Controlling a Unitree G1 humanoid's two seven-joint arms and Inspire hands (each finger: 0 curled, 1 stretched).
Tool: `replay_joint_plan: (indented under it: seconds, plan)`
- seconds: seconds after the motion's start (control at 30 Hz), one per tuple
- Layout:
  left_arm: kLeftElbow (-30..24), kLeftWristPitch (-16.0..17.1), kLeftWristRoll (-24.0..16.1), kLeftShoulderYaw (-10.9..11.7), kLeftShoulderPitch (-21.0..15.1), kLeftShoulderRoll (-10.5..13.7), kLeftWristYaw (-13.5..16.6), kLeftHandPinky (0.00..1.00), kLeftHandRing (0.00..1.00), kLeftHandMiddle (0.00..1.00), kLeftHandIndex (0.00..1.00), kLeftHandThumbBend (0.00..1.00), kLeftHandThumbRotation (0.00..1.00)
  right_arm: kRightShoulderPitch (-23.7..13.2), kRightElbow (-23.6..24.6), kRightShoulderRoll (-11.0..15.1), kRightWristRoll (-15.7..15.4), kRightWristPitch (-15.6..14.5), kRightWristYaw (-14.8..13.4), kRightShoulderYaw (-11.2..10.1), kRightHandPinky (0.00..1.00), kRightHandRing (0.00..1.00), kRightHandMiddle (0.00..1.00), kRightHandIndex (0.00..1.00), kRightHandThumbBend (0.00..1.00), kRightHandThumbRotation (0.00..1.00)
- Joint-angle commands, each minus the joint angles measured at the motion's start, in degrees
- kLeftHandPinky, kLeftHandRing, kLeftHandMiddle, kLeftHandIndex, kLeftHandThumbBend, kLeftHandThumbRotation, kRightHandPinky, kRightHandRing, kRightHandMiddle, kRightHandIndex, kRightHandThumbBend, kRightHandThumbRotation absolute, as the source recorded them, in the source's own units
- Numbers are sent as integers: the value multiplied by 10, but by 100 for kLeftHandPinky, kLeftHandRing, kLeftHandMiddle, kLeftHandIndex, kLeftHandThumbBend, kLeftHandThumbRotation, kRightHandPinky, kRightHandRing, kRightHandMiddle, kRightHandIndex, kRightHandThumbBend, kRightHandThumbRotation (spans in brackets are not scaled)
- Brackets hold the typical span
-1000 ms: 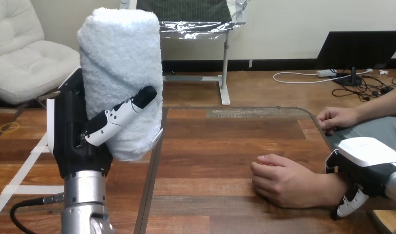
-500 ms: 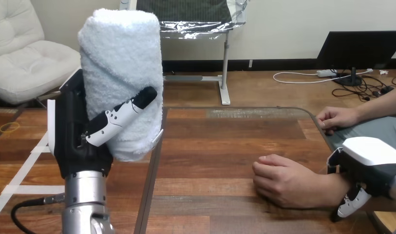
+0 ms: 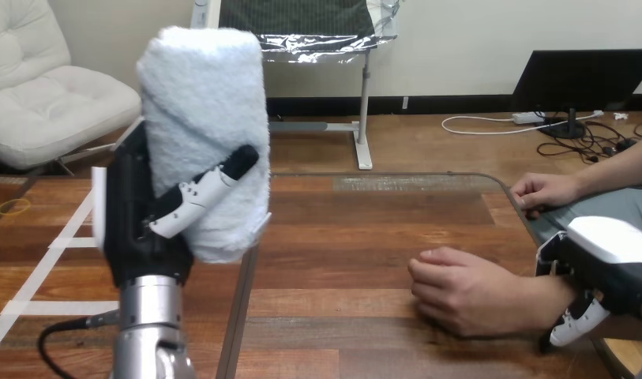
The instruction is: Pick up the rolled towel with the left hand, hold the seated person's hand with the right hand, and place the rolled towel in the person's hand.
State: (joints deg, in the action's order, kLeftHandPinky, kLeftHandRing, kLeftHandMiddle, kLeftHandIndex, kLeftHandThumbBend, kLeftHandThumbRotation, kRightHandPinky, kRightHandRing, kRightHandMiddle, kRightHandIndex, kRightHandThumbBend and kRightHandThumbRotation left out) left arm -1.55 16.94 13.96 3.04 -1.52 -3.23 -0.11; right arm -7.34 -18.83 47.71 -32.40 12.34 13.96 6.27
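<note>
My left hand (image 3: 140,225) stands upright over the table's left edge, shut on the white rolled towel (image 3: 203,118), which rises well above it; its thumb lies across the towel's front. The person's hand (image 3: 459,288) rests palm down on the wooden table (image 3: 341,237) at the right, fingers loosely curled. My right hand (image 3: 610,264) sits over that hand's wrist at the lower right, with a finger (image 3: 574,324) curled down the wrist's near side.
A second hand of the person (image 3: 546,189) rests at the table's far right edge. The table's metal rim (image 3: 242,292) runs just below the towel.
My left hand has carried the towel a little to the right. My right hand has shifted slightly right and up on the wrist, and the person's hand has barely moved.
</note>
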Motion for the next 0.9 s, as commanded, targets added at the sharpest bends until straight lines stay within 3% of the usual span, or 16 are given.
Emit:
replay_joint_plan:
  seconds: [0.0, 0.87]
  plan:
    - [24, 26, 3, -2, -68, -17, -13, 21, 27, 34, 38, 53, 0, -14, 38, 2, 36, -7, 6, -33, 25, 31, 38, 43, 91, 7]
    - [157, 83, 2, -11, -131, -31, -41, 21, 27, 34, 38, 48, 0, -21, 95, 2, 64, -35, 35, -61, 32, 37, 43, 47, 93, 11]
